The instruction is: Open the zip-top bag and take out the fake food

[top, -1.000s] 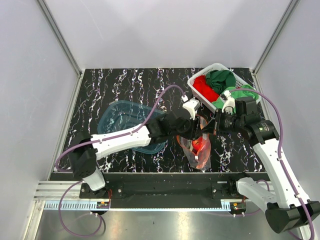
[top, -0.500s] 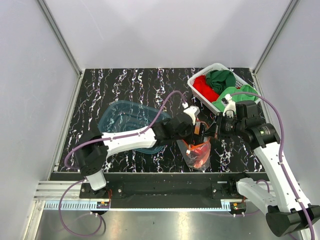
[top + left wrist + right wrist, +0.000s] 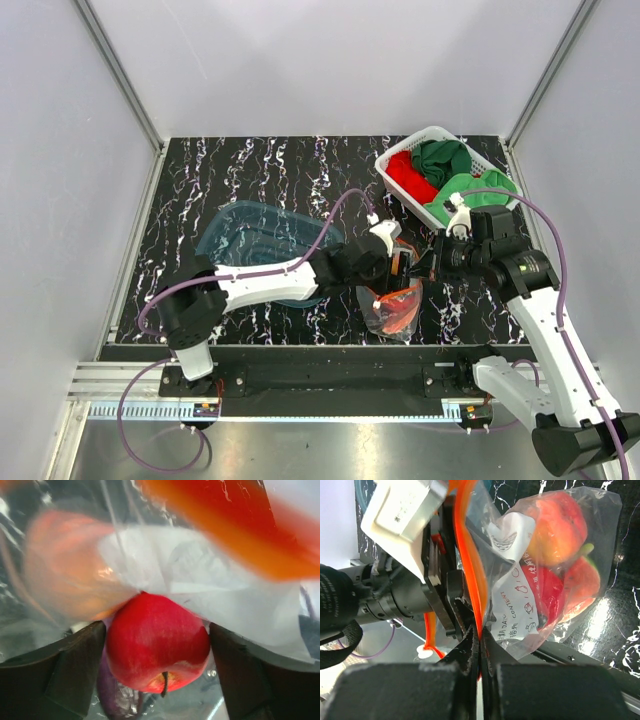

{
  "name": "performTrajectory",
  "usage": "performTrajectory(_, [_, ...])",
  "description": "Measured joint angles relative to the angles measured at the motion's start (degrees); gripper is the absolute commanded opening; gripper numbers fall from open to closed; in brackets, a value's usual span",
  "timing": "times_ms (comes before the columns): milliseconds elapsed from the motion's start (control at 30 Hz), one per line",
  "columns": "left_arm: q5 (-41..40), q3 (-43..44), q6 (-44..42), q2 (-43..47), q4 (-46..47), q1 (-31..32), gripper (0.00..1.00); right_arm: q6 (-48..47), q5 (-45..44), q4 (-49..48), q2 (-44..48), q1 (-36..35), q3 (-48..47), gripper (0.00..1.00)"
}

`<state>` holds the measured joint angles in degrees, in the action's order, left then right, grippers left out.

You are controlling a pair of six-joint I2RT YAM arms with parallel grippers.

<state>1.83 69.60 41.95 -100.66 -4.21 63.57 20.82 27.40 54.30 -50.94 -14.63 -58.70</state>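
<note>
**Left hand at the bag's mouth, right hand pinching the zip**

Close to the near edge of the black marbled surface, the zip-top bag sits between the two hands with its fruit still inside. Through the clear plastic the orange-peach fruit lies above the red fruit, and the white label lies over both.

The right hand has its fingers pressed flat together on the orange-red zip strip. The left hand faces it at the bag's opening. Its fingers stand wide apart, with the red fruit filling the gap between them. I cannot tell whether they actually press on it.

Over the last second the left hand has moved lower and slightly toward the near edge. The right hand has dipped a little toward the near edge.

Further back on the left lies the blue tub. In the far right corner stands the white basket with its red and green cloths.
</note>
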Motion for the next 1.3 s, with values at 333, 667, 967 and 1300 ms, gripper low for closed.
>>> performTrajectory(333, [0.68, -0.55, -2.08, 0.63, 0.26, 0.50, 0.03, -0.02, -1.29, 0.02, 1.57, 0.00, 0.33, 0.00])
performTrajectory(667, [-2.69, 6.69, -8.90, 6.73, -8.63, 0.15, 0.00, -0.04, -2.43, -0.11, 2.84, 0.00, 0.59, 0.00])
performTrajectory(967, [-3.74, 10.99, -13.55, 10.38, -12.94, -0.31, 0.00, -0.07, -3.02, -0.37, 2.71, 0.00, 0.85, 0.00])
performTrajectory(1300, [-7.96, 7.17, -15.65, 32.39, -12.90, 0.22, 0.00, -0.04, -4.15, -0.48, 2.97, 0.00, 1.31, 0.00])
